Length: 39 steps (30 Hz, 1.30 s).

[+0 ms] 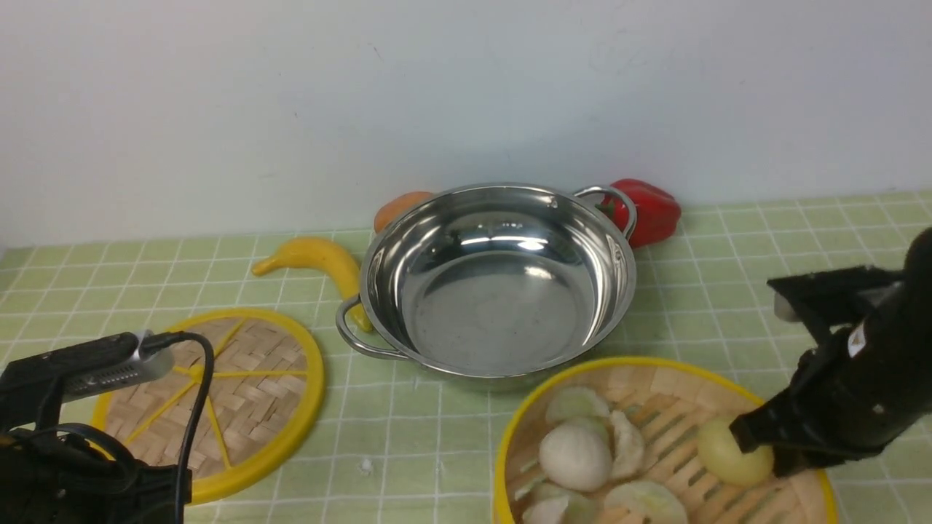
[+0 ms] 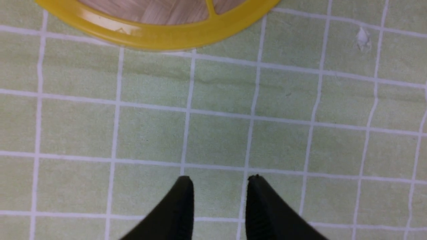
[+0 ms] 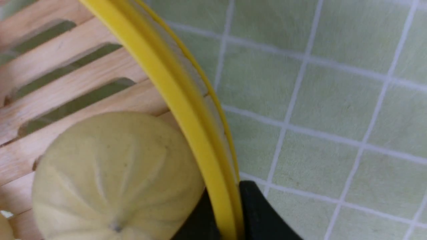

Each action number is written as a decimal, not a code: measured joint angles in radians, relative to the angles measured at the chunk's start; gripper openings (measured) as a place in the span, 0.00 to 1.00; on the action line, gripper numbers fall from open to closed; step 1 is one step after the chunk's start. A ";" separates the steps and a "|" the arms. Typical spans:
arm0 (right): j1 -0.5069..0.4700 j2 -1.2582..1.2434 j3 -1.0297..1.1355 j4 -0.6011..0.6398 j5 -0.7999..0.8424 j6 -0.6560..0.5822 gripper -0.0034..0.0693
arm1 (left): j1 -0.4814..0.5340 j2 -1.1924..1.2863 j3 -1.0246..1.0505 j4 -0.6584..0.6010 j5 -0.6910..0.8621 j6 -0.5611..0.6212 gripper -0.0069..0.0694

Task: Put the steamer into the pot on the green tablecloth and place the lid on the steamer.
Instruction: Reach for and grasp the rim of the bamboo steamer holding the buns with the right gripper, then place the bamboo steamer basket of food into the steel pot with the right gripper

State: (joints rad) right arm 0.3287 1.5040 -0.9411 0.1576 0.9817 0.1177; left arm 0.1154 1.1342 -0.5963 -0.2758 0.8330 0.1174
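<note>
Front view first: the pot (image 1: 499, 280) sits mid-frame on the green tablecloth (image 1: 764, 240), handles at roughly 2 and 8 o'clock, and its inside is just bare shiny steel.

The steamer (image 1: 626, 362) is on the cloth at about 5 o'clock from the pot, just beside it, and partly cut off by the frame's lower edge. Inside on the slats are a white bun (image 1: 575, 456) near the left side, pale dumplings (image 1: 630, 440) around it, and a yellowish bun (image 1: 732, 451) over at the 3 o'clock side of the basket.

The right gripper (image 1: 757, 444) is down at that same side. In the right wrist view its jaws are pinched onto the steamer's yellow rim, one finger inside right by the yellowish bun, the other outside over the cloth.

The lid (image 1: 247, 393) lies flat at about 8 o'clock from the pot, well apart from the steamer. The left gripper (image 2: 220, 181), in the left wrist view, has a narrow gap between its jaws and nothing in them. It's over bare cloth, with the lid's rim near but not touching.

Extras: a banana (image 1: 320, 258) at the pot's 9 o'clock, an orange thing (image 1: 399, 206) half hidden at 11, and a red pepper (image 1: 652, 207) at 2.
</note>
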 joint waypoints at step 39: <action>0.067 0.912 -1.407 -0.098 0.270 0.054 0.12 | 0.000 0.000 0.000 0.000 0.001 0.007 0.38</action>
State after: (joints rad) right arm 0.3961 2.4165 -2.3482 0.0593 1.2516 0.1715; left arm 0.1154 1.1342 -0.5963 -0.2758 0.8339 0.1241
